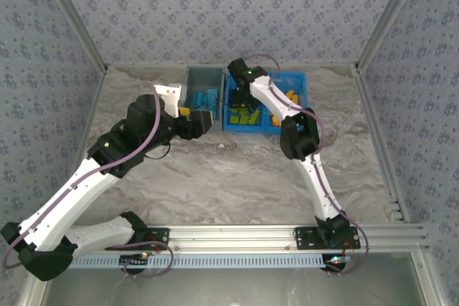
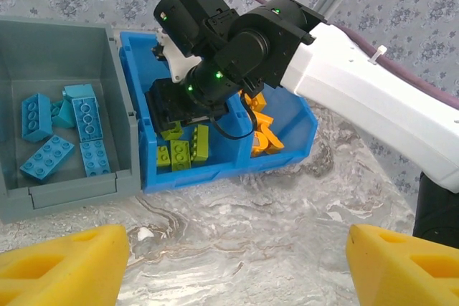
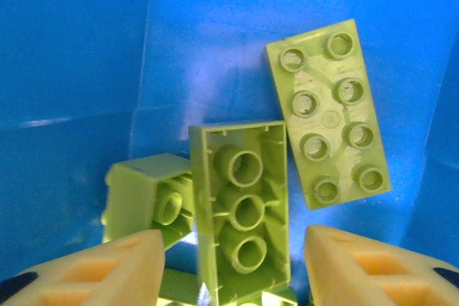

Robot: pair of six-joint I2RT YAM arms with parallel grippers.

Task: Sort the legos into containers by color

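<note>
The right gripper [image 3: 237, 270] hung in the left compartment of the blue bin [image 2: 208, 173], fingers apart and gripping nothing, either side of an upturned lime brick [image 3: 244, 206]. The left gripper [image 2: 233, 266] hovered wide open and empty above the table [image 2: 287, 213]. Blue bricks [image 2: 86, 116] lay in the grey bin [image 2: 64, 191], and orange bricks [image 2: 262, 137] in the blue bin's right compartment.

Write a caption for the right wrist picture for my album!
Right gripper open above lime green bricks lying in the blue bin.

Glossy plastic legos [image 3: 328, 114] and bins [image 2: 215, 173]
</note>
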